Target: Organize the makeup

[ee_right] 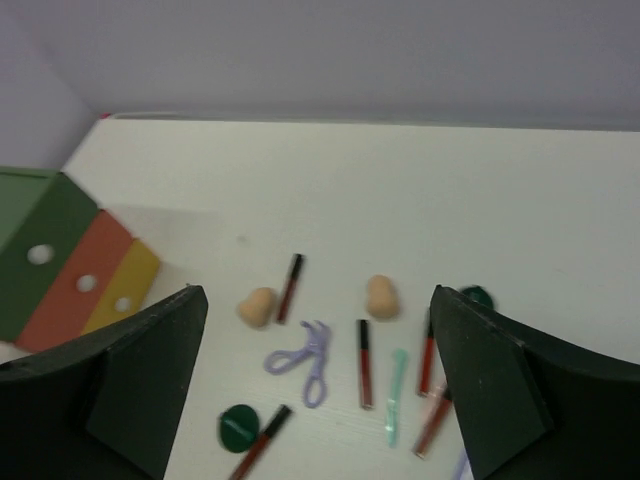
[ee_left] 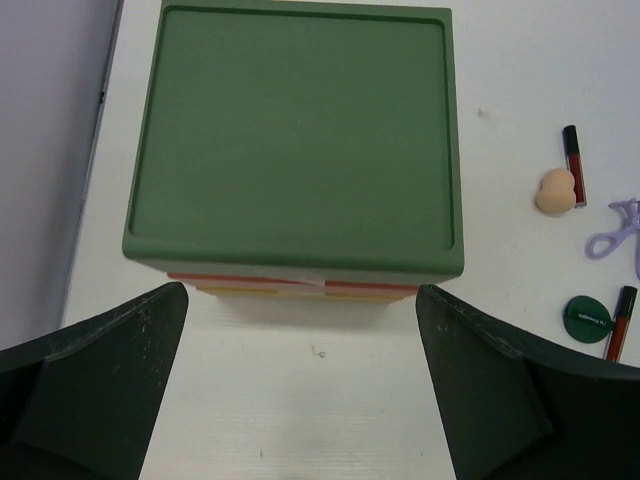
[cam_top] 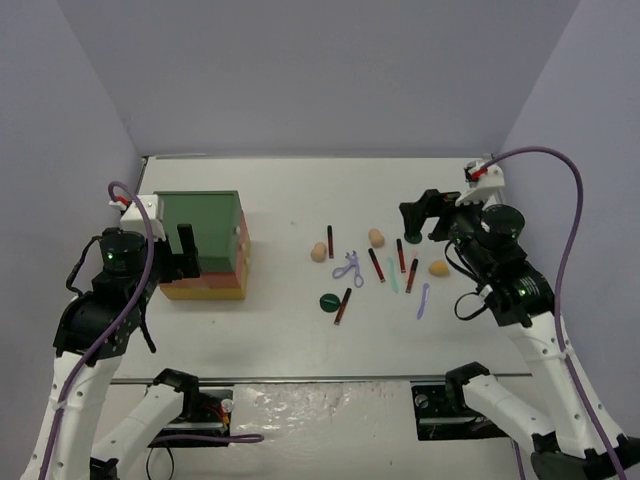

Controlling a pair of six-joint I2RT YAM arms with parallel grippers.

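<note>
Nothing sorted yet tbh: peach egg-shaped sponges, thin dark-red sticks, dark green disc lie loose right of desk centre. My left pincer, right pincer: both released.

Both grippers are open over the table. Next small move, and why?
Probably lower the right gripper onto the peach sponge just ahead of it. That gripper and the left gripper are both open and empty. The sponge lies loose on the table, well apart from the drawer box, whose drawers look shut. A first grasp seems due.
</note>
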